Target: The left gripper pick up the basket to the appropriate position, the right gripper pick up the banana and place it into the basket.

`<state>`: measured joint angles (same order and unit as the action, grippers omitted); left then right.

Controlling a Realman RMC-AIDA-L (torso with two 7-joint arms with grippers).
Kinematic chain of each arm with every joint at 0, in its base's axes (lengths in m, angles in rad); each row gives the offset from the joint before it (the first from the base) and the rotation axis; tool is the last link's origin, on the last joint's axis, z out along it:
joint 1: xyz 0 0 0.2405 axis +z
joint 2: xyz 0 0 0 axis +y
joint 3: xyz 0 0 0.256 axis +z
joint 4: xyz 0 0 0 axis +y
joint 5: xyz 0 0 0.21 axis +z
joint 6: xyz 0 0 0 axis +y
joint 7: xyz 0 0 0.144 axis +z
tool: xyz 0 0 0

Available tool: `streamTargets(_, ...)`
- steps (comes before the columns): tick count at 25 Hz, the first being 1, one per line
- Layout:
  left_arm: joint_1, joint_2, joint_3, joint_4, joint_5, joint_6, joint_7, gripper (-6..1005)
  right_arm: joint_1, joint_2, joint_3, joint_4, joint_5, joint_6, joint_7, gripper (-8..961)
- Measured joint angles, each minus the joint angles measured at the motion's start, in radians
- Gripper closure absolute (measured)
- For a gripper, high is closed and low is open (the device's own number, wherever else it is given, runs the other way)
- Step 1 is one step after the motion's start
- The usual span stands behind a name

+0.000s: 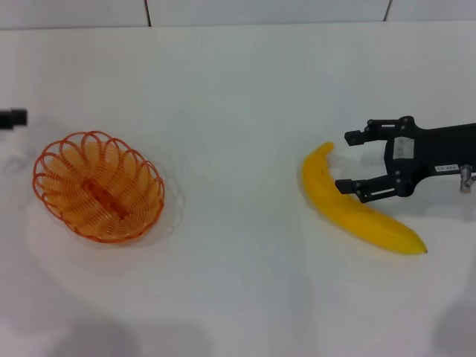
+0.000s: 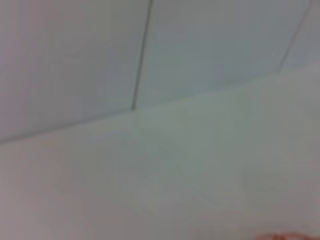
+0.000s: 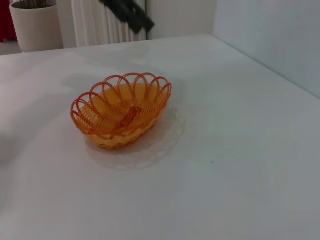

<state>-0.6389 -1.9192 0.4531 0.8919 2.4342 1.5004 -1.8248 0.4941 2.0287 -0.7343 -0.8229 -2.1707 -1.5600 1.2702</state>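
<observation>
The orange wire basket (image 1: pixel 98 187) stands empty on the white table at the left; it also shows in the right wrist view (image 3: pixel 121 111), and a sliver of its rim shows in the left wrist view (image 2: pixel 282 236). The yellow banana (image 1: pixel 357 208) lies on the table at the right. My right gripper (image 1: pixel 344 161) is open just right of the banana's upper half, its lower finger (image 1: pixel 361 187) over the banana's middle. Only a black tip of my left gripper (image 1: pixel 13 117) shows at the left edge, behind the basket and apart from it; it also shows in the right wrist view (image 3: pixel 127 14).
The white table (image 1: pixel 238 89) stretches between basket and banana, with a tiled wall (image 1: pixel 268 11) along its far edge. A white plant pot (image 3: pixel 35 25) and a radiator (image 3: pixel 102 22) stand beyond the table's left side.
</observation>
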Motion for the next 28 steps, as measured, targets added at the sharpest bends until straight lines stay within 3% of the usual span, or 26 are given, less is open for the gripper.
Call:
streamTargets(6, -0.073, -0.062, 0.006, 0.000, 0.202, -0.064, -0.016, 123, 0.006, 0.001, -0.002, 0.001, -0.001, 0.000, 0.001, 71)
streamTargets(10, -0.090, -0.088, 0.006, 0.000, 0.254, -0.110, -0.017, 131, 0.008, 0.001, -0.003, 0.002, -0.004, 0.001, -0.001, 71)
streamTargets(17, -0.099, -0.107, 0.060, -0.019, 0.267, -0.158, -0.019, 156, 0.009, 0.001, -0.004, 0.008, -0.005, 0.001, -0.003, 71)
streamTargets(28, -0.126, -0.107, 0.096, -0.105, 0.276, -0.226, -0.033, 195, 0.012, 0.001, -0.004, 0.016, -0.007, 0.006, -0.005, 71)
